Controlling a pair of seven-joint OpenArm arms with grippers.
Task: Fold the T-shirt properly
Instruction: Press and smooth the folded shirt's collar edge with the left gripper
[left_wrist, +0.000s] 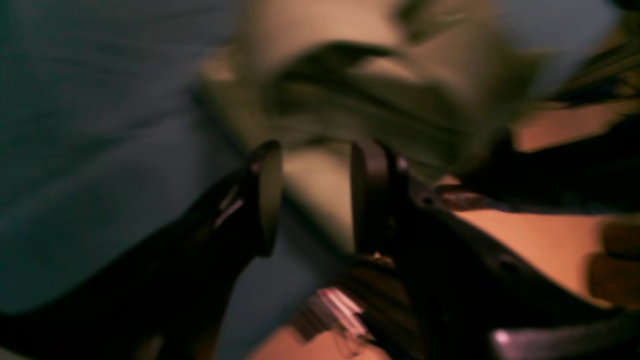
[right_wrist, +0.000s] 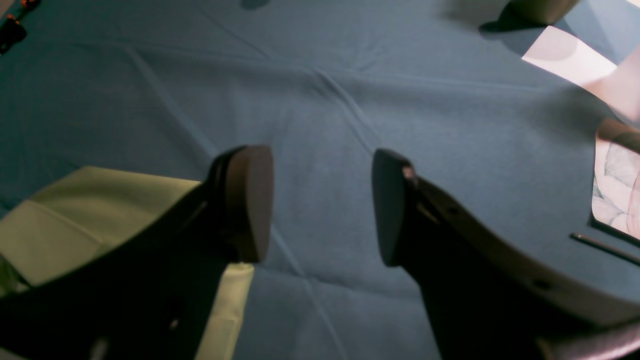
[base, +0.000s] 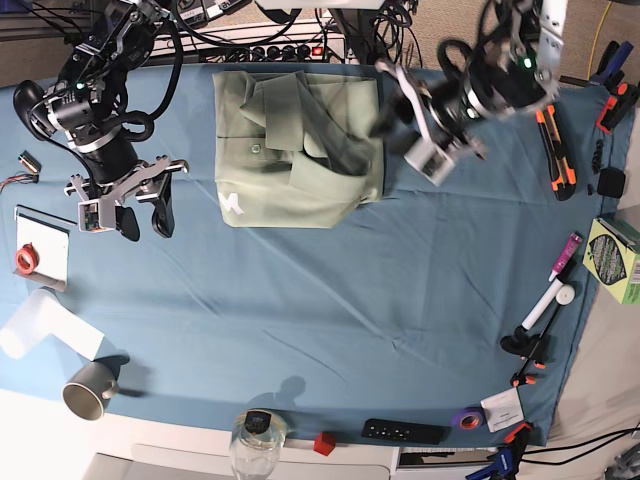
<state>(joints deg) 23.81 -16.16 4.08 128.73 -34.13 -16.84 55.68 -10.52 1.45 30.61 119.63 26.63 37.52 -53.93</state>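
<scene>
The right end effector (right_wrist: 322, 205) gapes wide and empty over the blue cloth (right_wrist: 350, 90). Upper centre in the base view lies the folded T-shirt (base: 295, 150); at its right edge, the left end effector (left_wrist: 312, 197) has parted jaws, though blur hides whether they grip fabric.

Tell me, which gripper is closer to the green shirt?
Left. The left gripper sits right at the T-shirt's edge; the right gripper hangs apart over the blue cloth.

Matt cotton T-shirt (base: 295, 150) — matt tablecloth (base: 350, 290)

Sage-green T-shirt (base: 300, 160), white logo (base: 231, 203); blue cloth (base: 330, 300)
</scene>
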